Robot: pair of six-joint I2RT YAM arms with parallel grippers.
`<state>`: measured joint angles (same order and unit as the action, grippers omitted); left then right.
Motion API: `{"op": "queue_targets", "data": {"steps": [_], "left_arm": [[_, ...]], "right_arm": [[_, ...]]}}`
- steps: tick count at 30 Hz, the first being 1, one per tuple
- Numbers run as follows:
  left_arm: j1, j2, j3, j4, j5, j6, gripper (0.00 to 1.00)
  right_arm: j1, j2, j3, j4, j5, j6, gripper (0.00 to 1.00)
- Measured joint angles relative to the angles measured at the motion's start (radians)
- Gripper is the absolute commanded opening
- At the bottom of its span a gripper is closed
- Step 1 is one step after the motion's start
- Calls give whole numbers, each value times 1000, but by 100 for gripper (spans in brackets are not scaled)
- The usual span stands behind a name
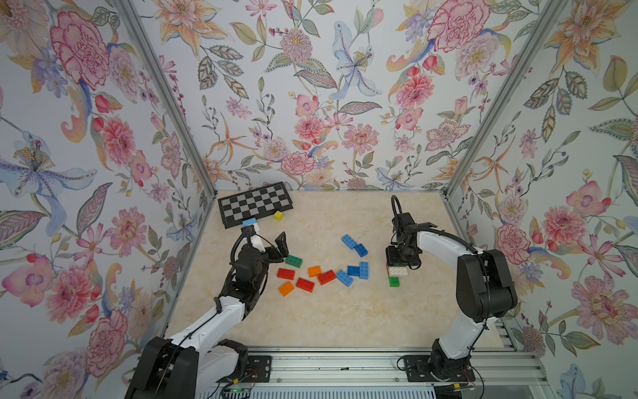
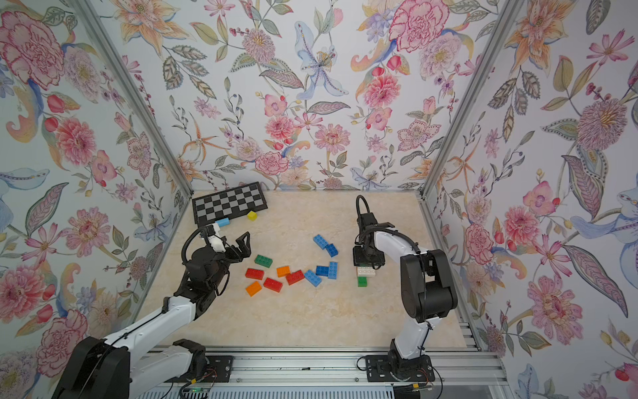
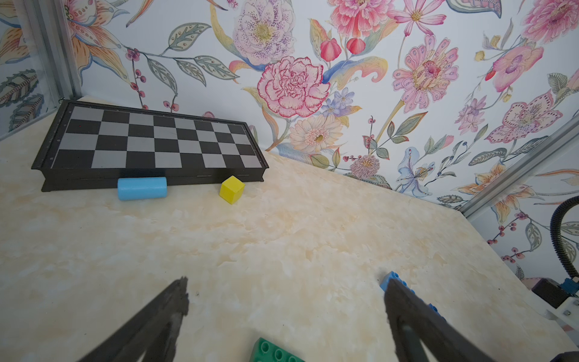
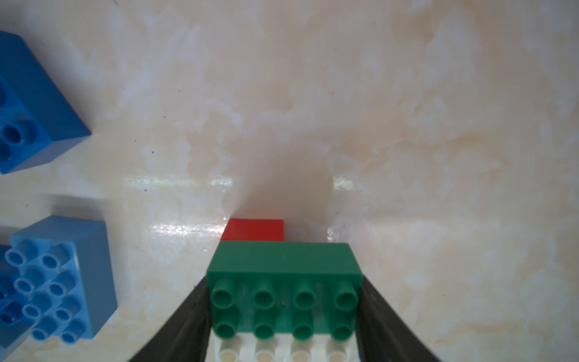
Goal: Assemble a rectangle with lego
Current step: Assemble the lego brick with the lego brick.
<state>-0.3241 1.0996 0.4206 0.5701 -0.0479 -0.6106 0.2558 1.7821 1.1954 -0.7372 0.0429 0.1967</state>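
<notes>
Here's the right gripper (image 4: 283, 280) clamped on the green brick (image 4: 283, 260), a white brick (image 4: 282, 351) touching it, a red brick (image 4: 255, 230) just past the fingertips; the left gripper (image 3: 286, 283) is spread wide, holding nothing, a second green brick (image 3: 275, 352) near its fingers; loose lego (image 1: 326, 277) lies between both grippers

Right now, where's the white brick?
In a top view, the white brick sits on the right side, touching the green brick gripped in the right claw.
</notes>
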Motion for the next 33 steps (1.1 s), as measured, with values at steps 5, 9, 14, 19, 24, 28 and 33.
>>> {"op": "queue_targets", "data": {"steps": [5,9,14,19,24,28,33], "left_arm": [[0,0,-2,0,0,0,99],[0,0,-4,0,0,0,99],[0,0,-4,0,0,0,99],[0,0,-4,0,0,0,99],[0,0,-4,0,0,0,99],[0,0,-4,0,0,0,99],[0,0,-4,0,-1,0,99]], "right_arm": [[0,21,26,-27,1,1,22],[0,41,49,-53,2,1,20],[0,70,77,-83,1,1,19],[0,85,96,-104,0,1,23],[5,77,101,-108,2,1,41],[15,71,100,-107,17,2,71],[45,71,83,-90,26,6,100]]}}
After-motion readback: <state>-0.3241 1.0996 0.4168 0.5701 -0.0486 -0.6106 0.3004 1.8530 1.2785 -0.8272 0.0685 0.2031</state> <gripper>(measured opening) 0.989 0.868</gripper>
